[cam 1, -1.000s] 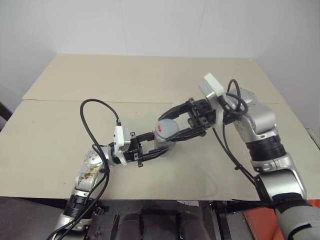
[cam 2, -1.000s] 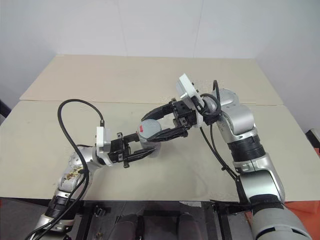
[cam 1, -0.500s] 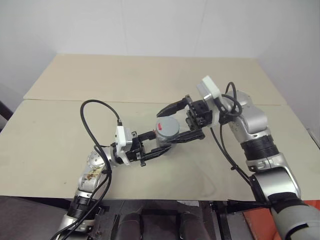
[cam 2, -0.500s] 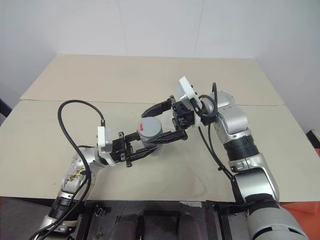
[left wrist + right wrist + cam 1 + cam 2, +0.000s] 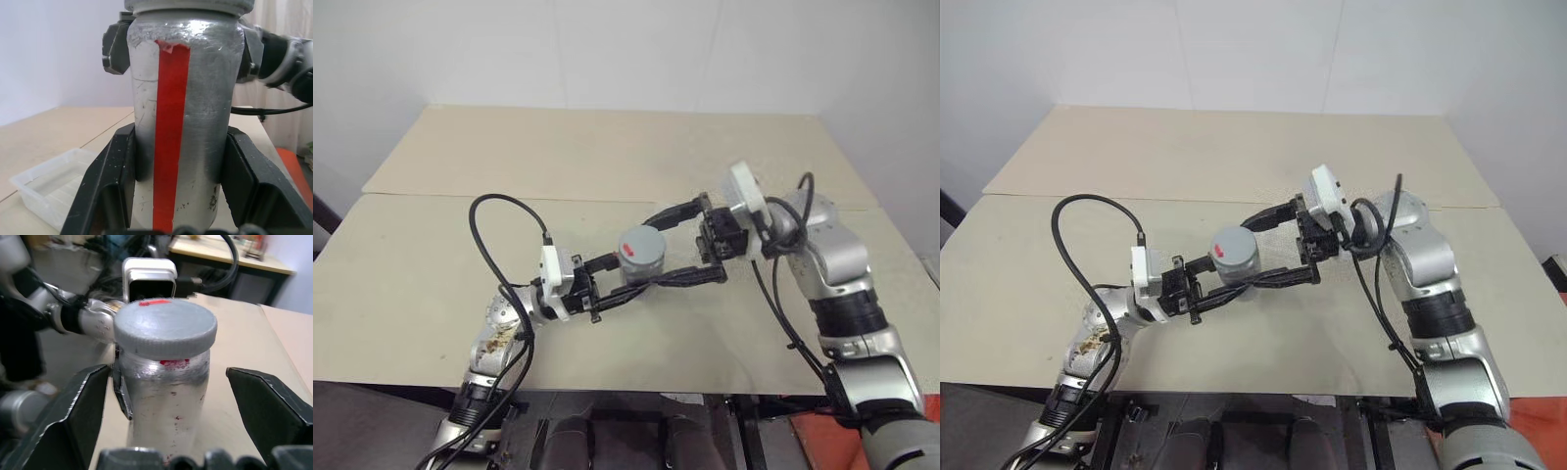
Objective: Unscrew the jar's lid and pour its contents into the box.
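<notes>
The right gripper (image 5: 675, 245) has let go of the lid (image 5: 165, 328) and drawn back toward three o'clock, its fingers spread wide either side; the left gripper (image 5: 631, 279) stays clenched on the jar (image 5: 183, 127) above the table (image 5: 431, 245). The jar looks rigid, light and slick; the ridged lid rim is probably the best hold. The clear plastic box (image 5: 51, 183) sits empty on the table.

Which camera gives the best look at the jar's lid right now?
The right wrist view: the lid sits near and whole, screwed on the jar, ribbed edge visible. The head views show it as a small grey disc with a red mark. The left wrist view catches just its lower rim.
</notes>
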You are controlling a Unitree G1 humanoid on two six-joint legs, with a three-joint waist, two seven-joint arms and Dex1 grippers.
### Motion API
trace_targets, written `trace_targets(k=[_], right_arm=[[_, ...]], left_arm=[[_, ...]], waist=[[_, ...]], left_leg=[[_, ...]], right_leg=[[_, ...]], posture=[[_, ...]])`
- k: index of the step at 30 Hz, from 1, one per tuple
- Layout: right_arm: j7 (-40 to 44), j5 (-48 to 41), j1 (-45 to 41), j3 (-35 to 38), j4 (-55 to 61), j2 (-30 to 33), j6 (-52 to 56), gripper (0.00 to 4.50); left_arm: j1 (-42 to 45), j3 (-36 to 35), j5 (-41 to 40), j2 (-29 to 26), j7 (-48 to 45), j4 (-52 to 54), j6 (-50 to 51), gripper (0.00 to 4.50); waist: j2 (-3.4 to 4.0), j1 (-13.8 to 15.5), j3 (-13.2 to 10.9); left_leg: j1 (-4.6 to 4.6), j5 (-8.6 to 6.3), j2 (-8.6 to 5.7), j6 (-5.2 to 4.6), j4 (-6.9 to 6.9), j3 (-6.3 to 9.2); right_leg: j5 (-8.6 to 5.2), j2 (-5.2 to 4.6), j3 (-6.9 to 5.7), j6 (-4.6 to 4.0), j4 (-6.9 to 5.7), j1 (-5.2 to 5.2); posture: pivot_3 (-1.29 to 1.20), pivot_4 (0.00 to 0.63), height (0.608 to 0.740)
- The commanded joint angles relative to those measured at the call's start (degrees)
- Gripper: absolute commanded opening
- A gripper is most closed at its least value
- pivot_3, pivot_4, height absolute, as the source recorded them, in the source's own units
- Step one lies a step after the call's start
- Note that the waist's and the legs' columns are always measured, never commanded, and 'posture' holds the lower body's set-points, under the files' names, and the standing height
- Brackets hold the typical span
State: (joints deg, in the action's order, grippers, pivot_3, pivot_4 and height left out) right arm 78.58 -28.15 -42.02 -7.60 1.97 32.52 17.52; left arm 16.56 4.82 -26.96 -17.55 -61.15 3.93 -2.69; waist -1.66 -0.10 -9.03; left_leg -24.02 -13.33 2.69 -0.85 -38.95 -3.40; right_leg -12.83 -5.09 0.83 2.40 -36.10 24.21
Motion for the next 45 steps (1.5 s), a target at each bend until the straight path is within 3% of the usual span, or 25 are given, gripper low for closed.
trace_targets(k=[1, 5, 10, 37, 40, 43, 45], right_arm=[[-7.67, -0.8, 2.35, 4.02, 7.68, 0.5, 2.99, 4.44], [-19.03, -2.23, 6.9, 6.45, 17.04, -1.8, 7.5, 4.44], [-26.4, -2.8, 10.79, 6.49, 25.01, -2.39, 11.88, 4.44], [-32.28, -7.89, 11.17, 5.4, 26.71, -2.27, 16.86, 4.44], [-32.54, -8.26, 11.11, 5.49, 26.61, -2.45, 17.45, 3.88], [-32.91, -7.79, 11.23, 5.51, 26.84, -2.53, 17.23, 2.87], [-32.92, -7.62, 11.39, 5.5, 27.04, -2.49, 16.91, 2.75]], left_arm=[[0.23, -0.34, 0.69, 0.41, 1.13, 0.34, -1.53, 2.09], [-0.03, 0.08, 1.02, 0.45, 1.21, -0.41, -1.62, 2.09], [0.36, 0.43, 1.41, 1.25, 2.0, -0.99, -2.11, 2.09], [2.06, 0.12, 2.23, 1.85, 1.54, -3.29, -3.94, 2.09], [2.02, 0.08, 2.24, 1.75, 1.47, -3.36, -4.02, 2.09], [1.99, 0.14, 2.29, 1.63, 1.36, -3.38, -4.02, 2.09], [2.01, 0.17, 2.25, 1.58, 1.34, -3.34, -3.93, 2.09]], waist=[[0.0, -0.01, 0.0], [0.0, 0.09, 0.0], [0.0, 0.14, 0.0], [0.0, 0.25, 0.0], [0.0, 0.24, 0.0], [0.0, 0.24, 0.0], [0.0, 0.24, 0.0]], left_leg=[[0.0, 0.0, 0.0, 0.0, -0.01, 0.0], [0.0, 0.0, 0.01, 0.0, 0.0, 0.01], [0.0, 0.0, -0.01, 0.0, -0.01, 0.0], [0.0, 0.0, -0.02, 0.0, -0.02, 0.02], [0.0, 0.0, -0.02, 0.0, -0.02, 0.02], [0.0, 0.0, -0.02, 0.0, -0.02, 0.02], [0.0, 0.0, -0.02, 0.0, -0.02, 0.02]], right_leg=[[0.0, 0.0, 0.0, 0.0, -0.01, 0.0], [0.0, 0.01, 0.0, 0.0, 0.0, 0.0], [0.0, -0.01, 0.01, 0.0, 0.0, -0.01], [0.0, 0.0, 0.01, 0.01, 0.02, -0.03], [0.0, 0.0, 0.0, 0.01, 0.02, -0.03], [0.0, 0.0, 0.01, 0.01, 0.02, -0.03], [0.0, 0.0, 0.01, 0.01, 0.02, -0.02]], posture=[[0.0, 0.15, 0.74], [0.0, 0.15, 0.74], [0.0, 0.15, 0.74], [0.0, 0.15, 0.74], [0.0, 0.15, 0.74], [0.0, 0.15, 0.74], [0.0, 0.15, 0.74]])
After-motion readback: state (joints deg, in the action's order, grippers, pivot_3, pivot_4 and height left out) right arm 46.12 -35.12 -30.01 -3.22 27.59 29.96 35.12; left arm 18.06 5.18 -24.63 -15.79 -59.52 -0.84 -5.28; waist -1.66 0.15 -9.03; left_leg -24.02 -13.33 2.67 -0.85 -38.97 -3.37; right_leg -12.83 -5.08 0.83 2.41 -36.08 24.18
